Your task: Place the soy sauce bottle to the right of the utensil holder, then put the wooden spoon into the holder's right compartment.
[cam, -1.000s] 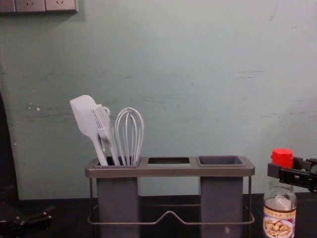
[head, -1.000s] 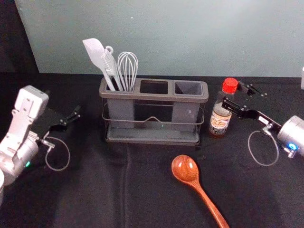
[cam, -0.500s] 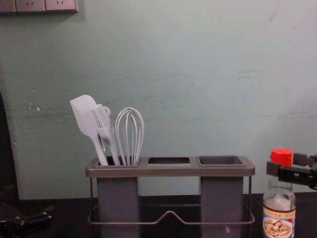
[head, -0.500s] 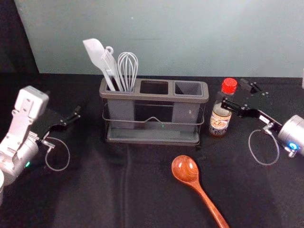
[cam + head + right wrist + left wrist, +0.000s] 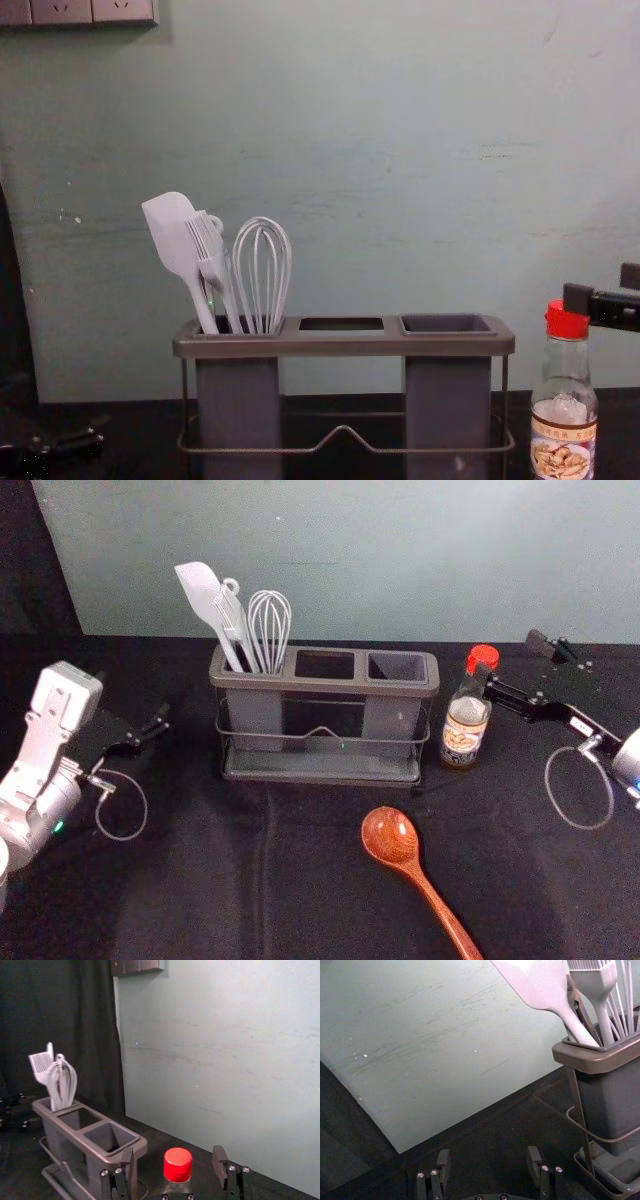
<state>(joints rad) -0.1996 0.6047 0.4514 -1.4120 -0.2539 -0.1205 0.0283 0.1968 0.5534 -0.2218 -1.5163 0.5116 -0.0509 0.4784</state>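
Observation:
The right gripper is open at cap height by the soy sauce bottle, which stands upright just right of the utensil holder. In the right wrist view the red cap shows between the spread fingers of the right gripper. The wooden spoon lies in front of the holder, bowl towards it, handle towards the near edge. Left of the holder, the left gripper is parked; in its wrist view the left gripper is open and holds nothing.
A spatula, a brush and a whisk stand in the holder's left compartment. The middle and right compartments hold nothing visible. A wall rises behind the black cloth.
The right gripper has opened, let go of the bottle and drawn up and to the right. The bottle stays beside the holder; the left arm and spoon have not moved.

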